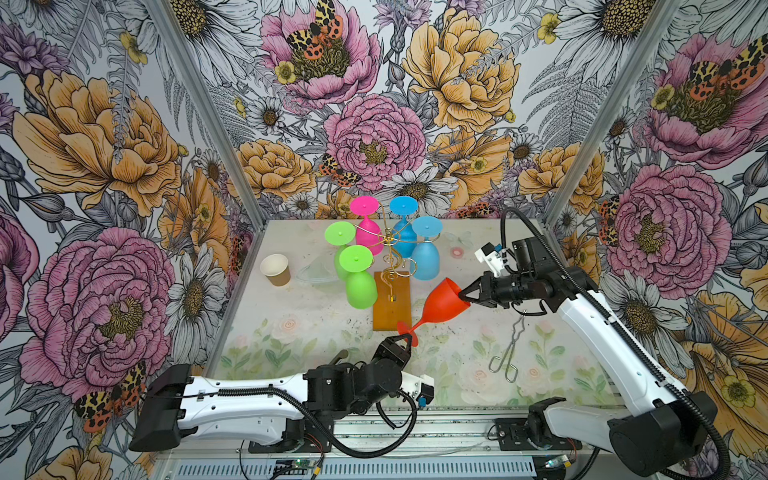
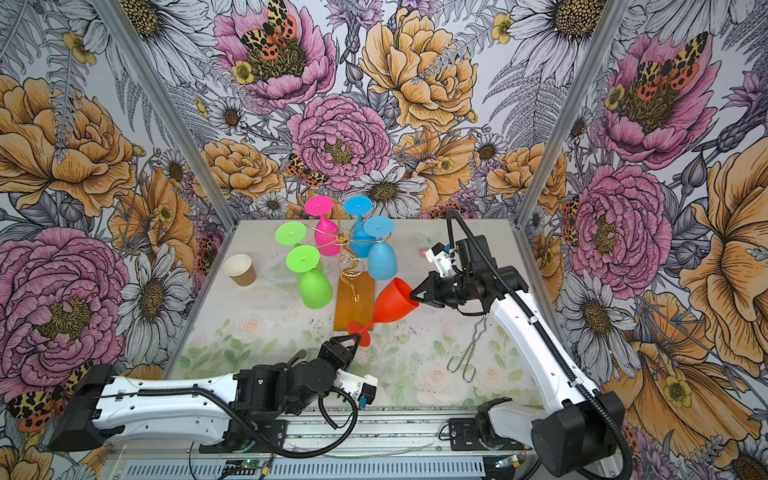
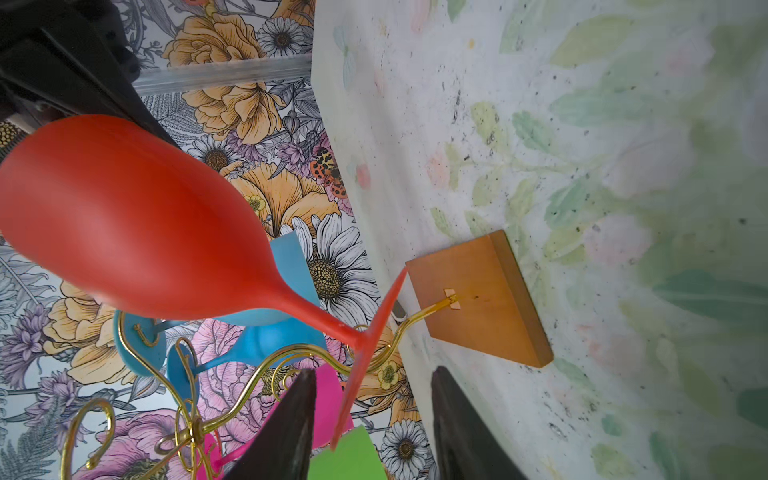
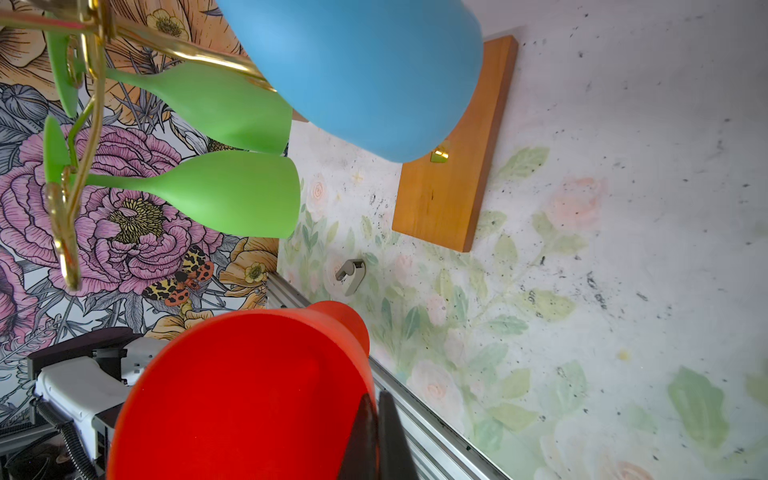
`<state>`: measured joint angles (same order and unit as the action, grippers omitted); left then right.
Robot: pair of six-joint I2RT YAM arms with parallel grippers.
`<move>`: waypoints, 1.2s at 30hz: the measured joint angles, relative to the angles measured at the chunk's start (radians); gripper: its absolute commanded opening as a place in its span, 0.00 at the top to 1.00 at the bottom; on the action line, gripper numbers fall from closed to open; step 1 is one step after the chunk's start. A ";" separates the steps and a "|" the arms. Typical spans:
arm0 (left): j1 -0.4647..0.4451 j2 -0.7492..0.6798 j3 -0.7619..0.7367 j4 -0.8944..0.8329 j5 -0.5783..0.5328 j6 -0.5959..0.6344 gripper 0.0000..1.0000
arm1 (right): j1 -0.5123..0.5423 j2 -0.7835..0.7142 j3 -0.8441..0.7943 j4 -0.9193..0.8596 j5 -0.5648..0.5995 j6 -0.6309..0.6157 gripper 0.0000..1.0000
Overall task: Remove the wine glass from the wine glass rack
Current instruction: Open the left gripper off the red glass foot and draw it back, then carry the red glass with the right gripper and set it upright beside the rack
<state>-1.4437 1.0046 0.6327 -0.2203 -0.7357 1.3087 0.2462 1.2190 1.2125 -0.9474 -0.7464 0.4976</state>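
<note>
1. Nearest the front, the left gripper (image 1: 405,341) sits just in front of the wooden base (image 1: 390,307) of the wine glass rack (image 1: 390,249). Its arm lies low along the table's (image 1: 311,332) front edge, with the wrist bent toward the base. The jaws stand apart on either side of the glass's foot, and in the left wrist view neither finger (image 3: 286,424) appears to pinch it.
2. The red wine glass (image 1: 446,301) hangs tilted in the air, clear of the wire. Its foot is over the base's near right corner and its bowl is up and right of the base.
3. Right of the base, the right gripper (image 1: 463,296) is clamped on the bowl's rim, its forearm level and reaching in sideways.
4. The glass is already off the rack and seems to be carried by the right arm alone. Next, the left jaws should back away from the foot. The right arm can then set the glass down right of the base, short of the tongs (image 1: 509,353).
5. Beyond the base, the other glasses (image 1: 359,286) hang upside down.
</note>
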 measured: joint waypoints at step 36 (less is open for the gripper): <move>0.149 -0.308 0.089 -0.394 0.078 -1.595 0.10 | -0.030 0.280 0.242 -0.021 0.813 -0.182 1.00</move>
<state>-1.2949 0.6964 0.7212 -0.6140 -0.6575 -0.2867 0.2165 1.4990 1.4544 -0.9680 0.0662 0.3161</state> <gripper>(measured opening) 0.897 0.044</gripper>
